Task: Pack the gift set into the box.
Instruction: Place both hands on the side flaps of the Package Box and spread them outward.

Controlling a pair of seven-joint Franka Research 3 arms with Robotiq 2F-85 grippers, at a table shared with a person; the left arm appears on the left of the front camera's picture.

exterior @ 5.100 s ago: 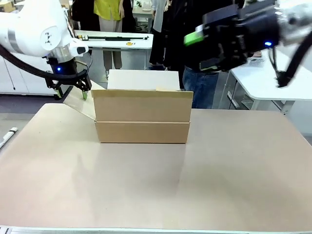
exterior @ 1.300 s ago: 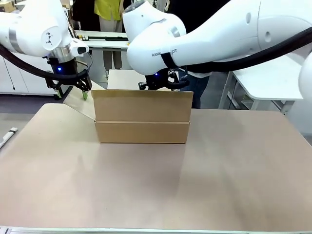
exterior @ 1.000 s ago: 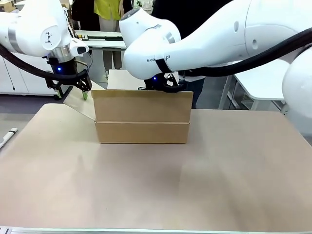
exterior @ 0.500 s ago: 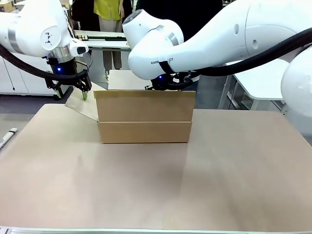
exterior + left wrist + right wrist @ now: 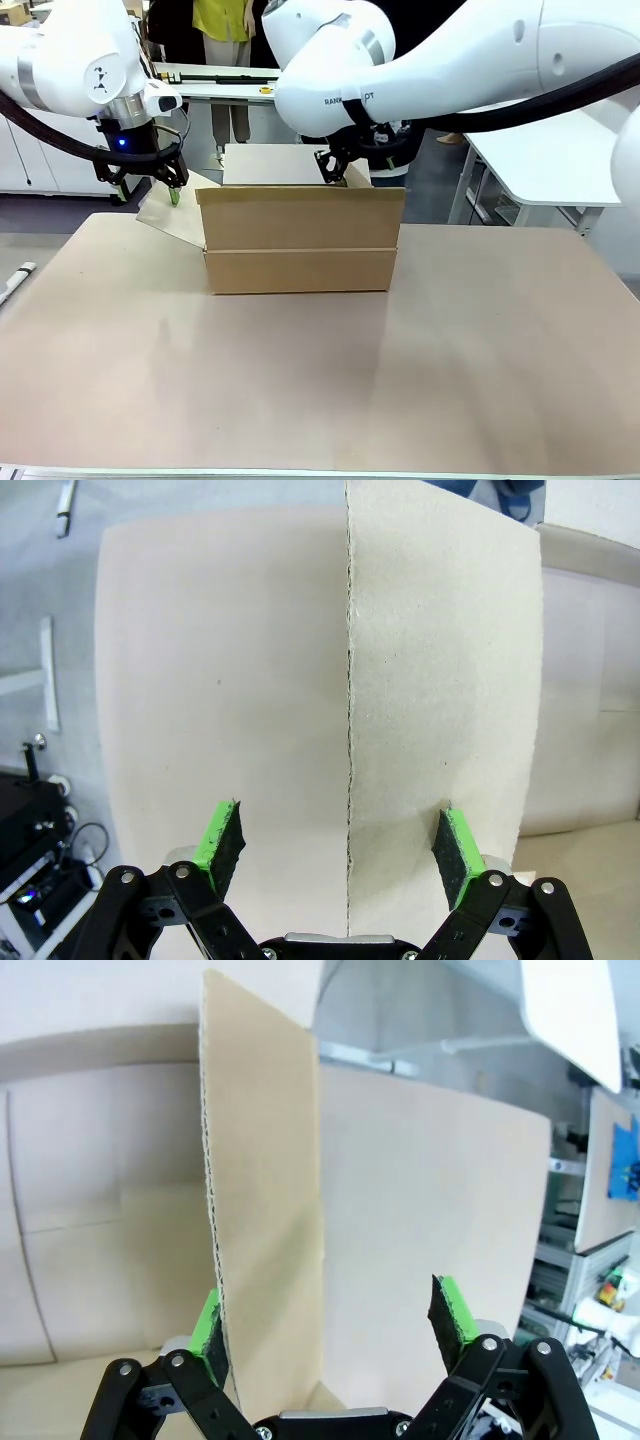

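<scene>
Brown cardboard box [image 5: 302,240]: flaps up, packing left
Black green-padded tools, left [image 5: 338,850] and right [image 5: 335,1330]: both spread

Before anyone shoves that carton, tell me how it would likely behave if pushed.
The carton would probably slide rather than tip, given its broad, low base. It looks light, being thin cardboard, and its upright flap would likely bend.

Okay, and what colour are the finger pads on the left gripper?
Bright green with dark faces; the left wrist view shows the pads best.
</scene>
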